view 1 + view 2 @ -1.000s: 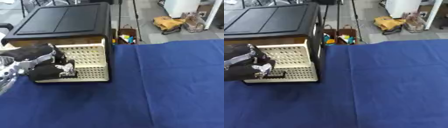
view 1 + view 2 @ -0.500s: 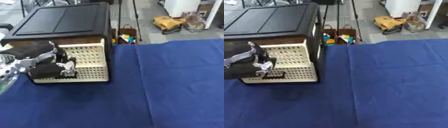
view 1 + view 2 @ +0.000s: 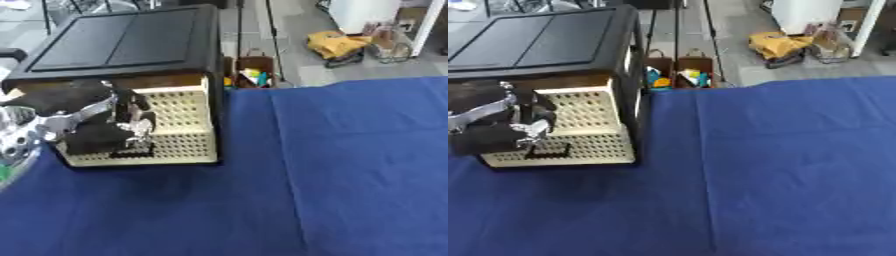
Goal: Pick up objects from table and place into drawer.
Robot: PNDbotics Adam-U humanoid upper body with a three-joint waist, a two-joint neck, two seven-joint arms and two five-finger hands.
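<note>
A black drawer cabinet (image 3: 122,45) with cream perforated drawer fronts (image 3: 179,125) stands on the blue cloth at the far left. My left hand (image 3: 87,120), black with silver parts, is right against the drawer fronts and covers their left half. A dark handle slot (image 3: 131,152) shows in the lower front just below the hand. The upper drawer front sits slightly forward of the lower one. I see no loose object on the cloth. My right hand is out of both views.
The blue cloth (image 3: 780,165) covers the table to the right and front of the cabinet. Beyond the far table edge, on the floor, are two bags (image 3: 680,75) with colourful contents and a yellow bundle (image 3: 780,45).
My left hand has barely moved and is still against the drawer fronts. The cabinet has stayed in place.
</note>
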